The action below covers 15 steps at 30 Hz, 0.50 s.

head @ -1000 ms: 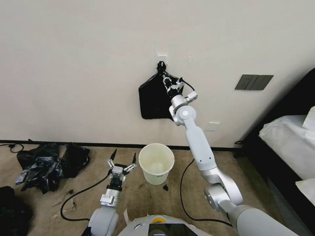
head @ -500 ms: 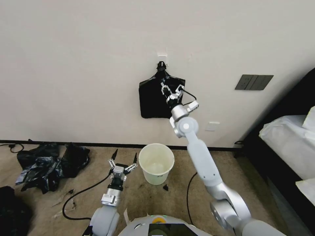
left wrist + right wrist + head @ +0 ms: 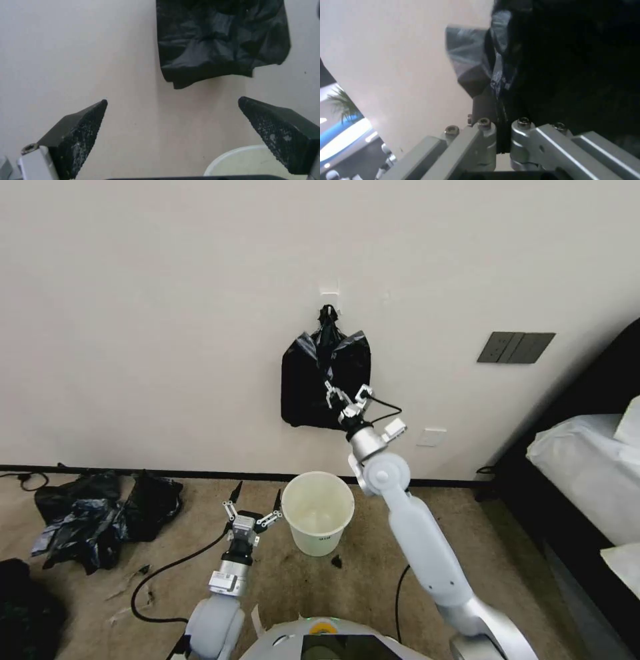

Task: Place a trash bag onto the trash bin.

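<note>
Head view. Landmark: trash bin, cream-white, upright on the carpet at the foot of the wall, mouth open, inside bare.
- Bundle of bags: black, hung from a white wall hook directly above the bin, knotted at the top.
- Right gripper: raised above the bin at the lower front of the bundle, its fingers closed into the black plastic.
- Left gripper: low, just beside the bin on the robot's left, fingers spread, holding nothing.
- Heap of black plastic: on the floor well to the left of the bin.
- Dark scrap: on the carpet just in front of the bin.
- Wall switch plate: up and to the right of the bin.

Left wrist view. Adds the two dark textured pads set wide apart with bare wall between them, the bin's rim beside one pad, and the bundle's lower edge hanging well above the rim.

Right wrist view. Adds the grip itself: the metal fingers are pressed together on a thin fold of glossy black film, the trash bag, drawn out from the dark bundle against the pale wall.
</note>
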### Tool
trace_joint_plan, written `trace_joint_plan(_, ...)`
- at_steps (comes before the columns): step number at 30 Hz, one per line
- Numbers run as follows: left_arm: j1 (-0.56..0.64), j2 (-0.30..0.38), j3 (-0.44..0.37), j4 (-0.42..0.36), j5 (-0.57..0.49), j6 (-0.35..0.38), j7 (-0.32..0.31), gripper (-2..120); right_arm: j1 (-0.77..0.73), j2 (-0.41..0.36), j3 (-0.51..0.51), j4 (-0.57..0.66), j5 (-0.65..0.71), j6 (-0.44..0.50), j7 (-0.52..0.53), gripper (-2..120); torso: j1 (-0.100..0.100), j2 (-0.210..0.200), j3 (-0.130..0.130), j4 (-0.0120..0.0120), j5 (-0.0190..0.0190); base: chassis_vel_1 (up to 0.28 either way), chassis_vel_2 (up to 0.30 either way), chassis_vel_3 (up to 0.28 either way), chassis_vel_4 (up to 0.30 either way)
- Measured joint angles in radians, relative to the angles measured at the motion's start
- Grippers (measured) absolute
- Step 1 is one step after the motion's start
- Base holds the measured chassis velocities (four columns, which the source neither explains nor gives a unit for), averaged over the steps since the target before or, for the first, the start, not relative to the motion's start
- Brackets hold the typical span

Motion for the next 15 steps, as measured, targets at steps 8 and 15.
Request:
trace_joint_plan(8,-0.004,0.002,0.0,-0.006,-0.003,0.001,0.0,100,-0.123,-0.027,0.014,0.085,-0.084,0.004,-0.013,0,0.0,0.0,0.0,0.0002,-0.0001,0.0,0.0,0.0,0.0)
trace_joint_plan(15,-0.002,0.004,0.001,-0.009,-0.004,0.001,-0.001,100,-0.248,-0.058,0.023,0.162,-0.149,0.013,-0.022,0,0.0,0.0,0.0,0.0,-0.0001,0.0,0.0,0.0,0.0)
